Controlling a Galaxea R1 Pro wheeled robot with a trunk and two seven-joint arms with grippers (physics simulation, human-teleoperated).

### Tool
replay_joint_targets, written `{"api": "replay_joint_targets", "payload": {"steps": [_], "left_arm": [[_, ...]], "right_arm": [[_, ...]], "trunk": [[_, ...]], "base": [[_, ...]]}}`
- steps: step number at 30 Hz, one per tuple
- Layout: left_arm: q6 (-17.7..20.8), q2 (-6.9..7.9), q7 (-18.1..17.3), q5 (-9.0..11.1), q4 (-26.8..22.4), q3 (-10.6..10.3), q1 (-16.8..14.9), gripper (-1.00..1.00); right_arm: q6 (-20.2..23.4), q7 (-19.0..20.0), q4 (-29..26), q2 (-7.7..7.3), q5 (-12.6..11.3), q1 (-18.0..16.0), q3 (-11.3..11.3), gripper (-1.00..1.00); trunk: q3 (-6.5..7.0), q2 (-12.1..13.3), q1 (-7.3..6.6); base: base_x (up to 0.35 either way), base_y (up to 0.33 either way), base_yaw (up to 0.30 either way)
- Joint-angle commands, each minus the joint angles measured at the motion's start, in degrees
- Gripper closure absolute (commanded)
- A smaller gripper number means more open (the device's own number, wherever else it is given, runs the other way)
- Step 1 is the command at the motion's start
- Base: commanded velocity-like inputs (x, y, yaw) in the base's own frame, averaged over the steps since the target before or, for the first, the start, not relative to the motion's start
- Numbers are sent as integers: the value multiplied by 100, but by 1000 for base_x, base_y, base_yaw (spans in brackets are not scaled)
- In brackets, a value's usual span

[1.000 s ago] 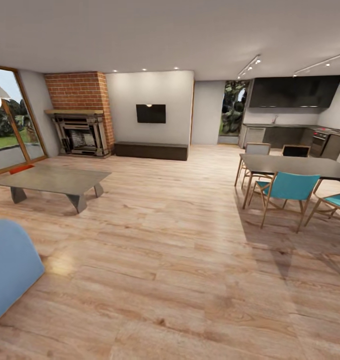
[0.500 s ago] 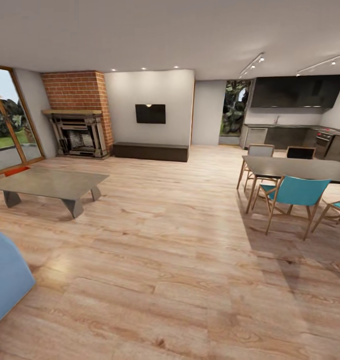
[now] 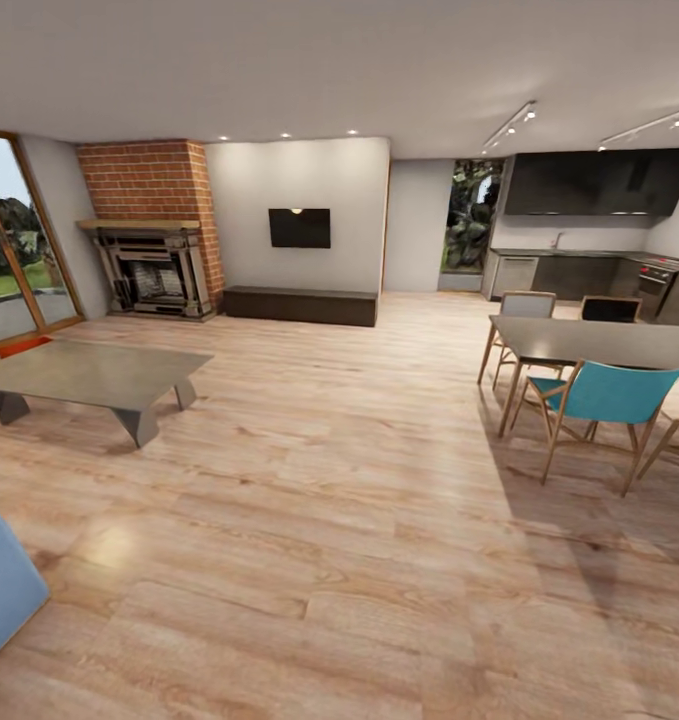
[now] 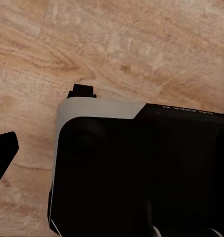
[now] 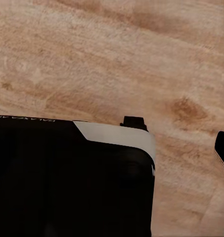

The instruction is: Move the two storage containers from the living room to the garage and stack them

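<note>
1. A sliver of orange-red storage container [image 3: 22, 347] shows on the light wood plank floor [image 3: 339, 520] behind the low grey worktop [image 3: 89, 372], beside the glass door, toward the robot's left.
2. Count: one container, one worktop, two wrist views.
3. Fingers' opening: cannot be told; nothing held visibly.

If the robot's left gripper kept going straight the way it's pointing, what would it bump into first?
Probably the wood floor. The left wrist view looks down at light planks beyond the robot's own black and white body. One dark fingertip shows at the picture's edge. How far away the floor lies is unclear.
</note>
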Motion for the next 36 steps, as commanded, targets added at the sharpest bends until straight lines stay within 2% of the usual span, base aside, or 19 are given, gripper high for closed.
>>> {"api": "replay_joint_targets", "payload": {"steps": [1, 36], "left_arm": [[31, 3, -23, 56, -3, -4, -3, -100], [31, 5, -23, 60, -3, -4, -3, -100]], "right_arm": [[-31, 13, 18, 4, -60, -7, 46, -100], [-33, 13, 19, -6, -60, -7, 46, -100]], "trunk": [[-7, -4, 4], [-7, -4, 4]], "base": [[322, 0, 0], [322, 0, 0]]}}
